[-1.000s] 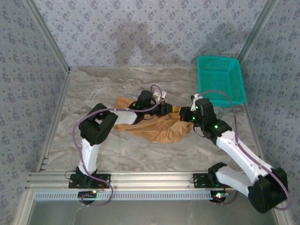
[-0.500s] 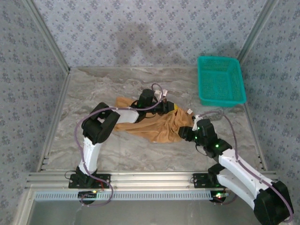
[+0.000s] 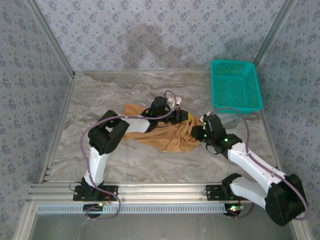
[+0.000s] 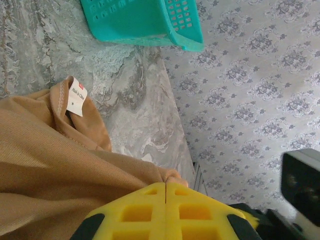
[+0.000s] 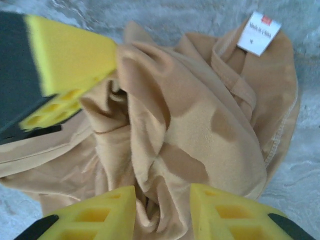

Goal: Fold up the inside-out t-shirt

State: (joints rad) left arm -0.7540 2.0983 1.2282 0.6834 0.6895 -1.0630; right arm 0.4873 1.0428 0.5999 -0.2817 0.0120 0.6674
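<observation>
The orange-tan t-shirt (image 3: pixel 165 137) is seen crumpled in a loose heap near the middle of the marble worktop (image 3: pixel 100 95), a little toward its right edge and well apart from the teal basket (image 3: pixel 235 92) set in the far right corner. The left gripper (image 4: pixel 165 186) is placed at the heap's right end, on the side toward the far edge. Its yellow pads are pressed together, and a small bulge of cloth is caught at their tips, so the garment is clamped there and gathered up toward the grip. The white label (image 5: pixel 258 33) is shown on the collar band just beyond that grip, on the side toward the basket. The right gripper (image 5: pixel 162 192) is held at the same end of the heap, just beside the left one and on the side toward the near edge. Its fingers (image 5: pixel 105 215) are set apart, and no fold of the cloth is yet taken in between them. The rest of the garment is trailed from the left gripper toward the left edge, lying flat on the worktop.
</observation>
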